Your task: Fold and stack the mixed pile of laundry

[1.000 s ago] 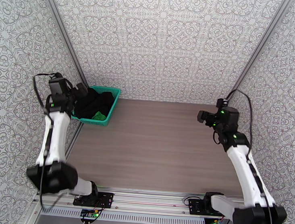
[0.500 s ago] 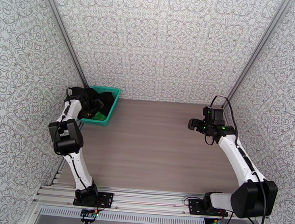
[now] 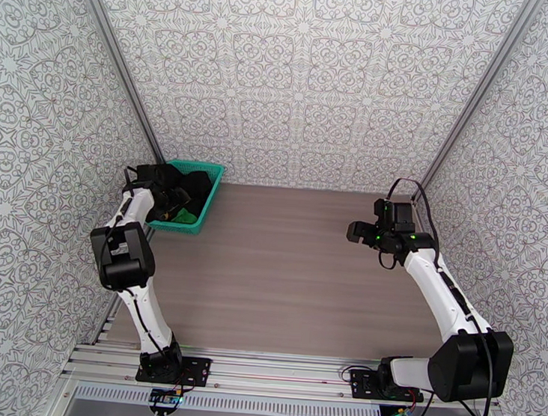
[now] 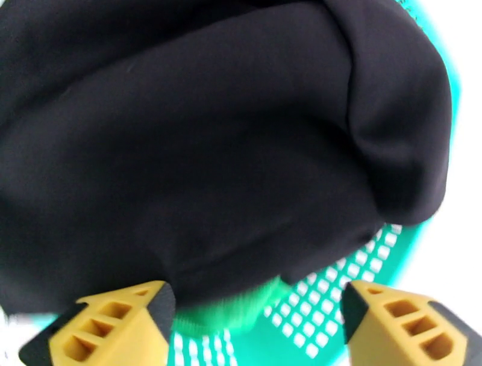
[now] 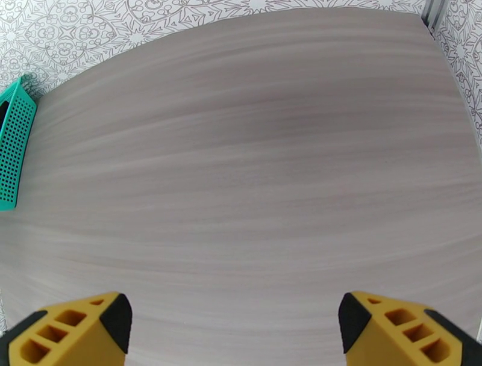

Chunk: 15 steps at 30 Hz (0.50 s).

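Left fingers (image 4: 108,328) apart above black garment (image 4: 211,150); right fingers (image 5: 78,328) wide apart above table (image 5: 241,180)

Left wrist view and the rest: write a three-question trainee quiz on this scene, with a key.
1. True or false: the black garment lies inside the basket.
2. The right hand is: A) open over the table; B) shut on a shirt; C) inside the basket.
3. What colour is the cloth peeking out under the black garment, near the left hand?
Key: 1 true; 2 A; 3 green.
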Tool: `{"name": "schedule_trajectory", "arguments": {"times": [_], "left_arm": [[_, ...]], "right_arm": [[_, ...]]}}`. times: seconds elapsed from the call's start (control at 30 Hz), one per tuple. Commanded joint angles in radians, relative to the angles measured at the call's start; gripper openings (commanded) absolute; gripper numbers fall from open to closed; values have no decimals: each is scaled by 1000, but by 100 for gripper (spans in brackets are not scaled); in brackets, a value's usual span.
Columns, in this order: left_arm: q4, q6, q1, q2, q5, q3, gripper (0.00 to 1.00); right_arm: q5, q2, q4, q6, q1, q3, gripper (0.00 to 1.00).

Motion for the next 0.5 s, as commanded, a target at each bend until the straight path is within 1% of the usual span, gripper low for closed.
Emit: {"name": "schedule_trajectory", "arguments": {"times": [0.0, 0.03, 0.13, 0.3, 0.4, 0.47], "left_arm": [[-80, -27, 1, -111, -69, -9, 59], [-100, -30, 2, -121, -73, -7, 57], [-143, -43, 12, -134, -60, -6, 55], [-166, -74, 37, -91, -4, -8, 56], [-147, -95, 48, -50, 34, -2, 57], [-135, -112, 52, -19, 39, 13, 58]], "right_arm": [[-27, -4, -12, -7, 17, 4, 96], [-26, -5, -12, -7, 20, 3, 96], [-29, -6, -14, -10, 24, 0, 96], [-31, -9, -24, -18, 27, 2, 96], [-31, -11, -30, -24, 27, 6, 96], [-31, -12, -34, -24, 25, 10, 96]]}}
